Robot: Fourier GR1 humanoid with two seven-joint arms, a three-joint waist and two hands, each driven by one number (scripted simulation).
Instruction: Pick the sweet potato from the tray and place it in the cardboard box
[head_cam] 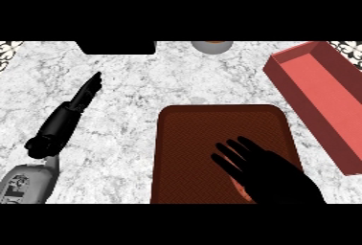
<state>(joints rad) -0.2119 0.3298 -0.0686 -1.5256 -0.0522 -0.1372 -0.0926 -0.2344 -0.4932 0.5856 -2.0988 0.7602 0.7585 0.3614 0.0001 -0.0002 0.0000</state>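
In the head view, the right hand (265,170) is seen spread flat over the lower right part of the brown tray (191,143), its fingers straight and fanned, pointing up and to the left. Nothing is pinched or enclosed by it as far as can be made out. Just below the palm a small orange-brown sliver (243,192) shows against the tray — this is judged to be the sweet potato, mostly hidden under the hand and not yet lifted.

The red open box (311,67) at the right — presumably the cardboard box of the task — is shown with nothing visible inside it. The task is therefore judged to be at its start: the grasp, the lift, the carry to the right and the release are all left to be done.

The left hand (86,93) is held straight with fingers pressed together, resting over the marble counter (141,76), well apart from the tray.

A dark mark is visible on the grey left forearm (25,184), but no writing can be read. No brand or label is legible elsewhere.
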